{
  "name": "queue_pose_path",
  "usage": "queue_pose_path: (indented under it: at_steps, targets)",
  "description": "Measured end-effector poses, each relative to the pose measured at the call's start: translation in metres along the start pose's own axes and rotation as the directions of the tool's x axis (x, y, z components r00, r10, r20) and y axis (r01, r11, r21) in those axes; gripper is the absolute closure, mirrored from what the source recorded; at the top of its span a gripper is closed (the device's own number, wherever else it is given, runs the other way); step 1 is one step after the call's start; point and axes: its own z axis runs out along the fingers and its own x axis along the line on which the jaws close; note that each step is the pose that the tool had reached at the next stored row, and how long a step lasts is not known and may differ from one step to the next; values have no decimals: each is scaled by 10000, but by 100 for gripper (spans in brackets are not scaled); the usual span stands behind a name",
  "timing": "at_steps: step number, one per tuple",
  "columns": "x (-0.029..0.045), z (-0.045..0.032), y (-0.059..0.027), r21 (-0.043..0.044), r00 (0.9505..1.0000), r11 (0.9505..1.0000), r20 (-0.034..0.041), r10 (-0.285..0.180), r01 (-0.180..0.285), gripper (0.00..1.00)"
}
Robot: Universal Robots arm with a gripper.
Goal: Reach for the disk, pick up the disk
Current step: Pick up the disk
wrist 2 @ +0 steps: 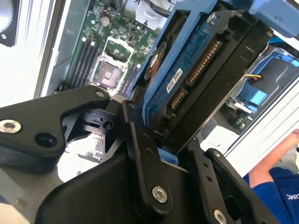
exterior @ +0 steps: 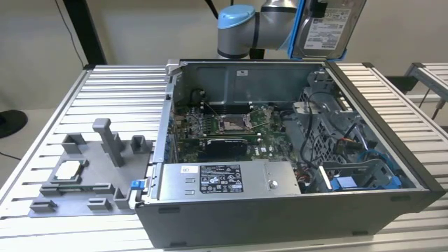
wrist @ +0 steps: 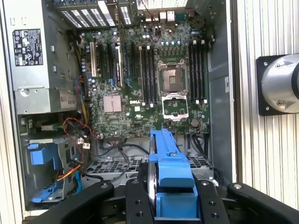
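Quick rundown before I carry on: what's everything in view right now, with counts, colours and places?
disk: one, silver-grey in a blue bracket, held above the case's far edge.
case: one, grey, open, on the table.
motherboard: one, green, on the case floor.
power supply: one, grey with a black label, at the case's near wall.
fixture: one, grey, on the table at the exterior view's left.
table: one, silver, slatted.
person's sleeve: one, blue, beside the case.
gripper: one, black, fingers clamping the disk.

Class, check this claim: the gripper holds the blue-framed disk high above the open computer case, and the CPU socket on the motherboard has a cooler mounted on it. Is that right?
Not quite. The CPU socket is bare, with no cooler on it, as the first wrist view shows. The rest stands: the gripper holds the disk above the open computer case.
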Motion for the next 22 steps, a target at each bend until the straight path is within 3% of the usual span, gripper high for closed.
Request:
queue_pose_path:
  at_steps: [10, 22]
  targets:
    - [186, 0, -17, 0, 10000, 10000, 1, 0, 0, 100]
    - [487, 0, -45, 0, 10000, 10000, 1, 0, 0, 100]
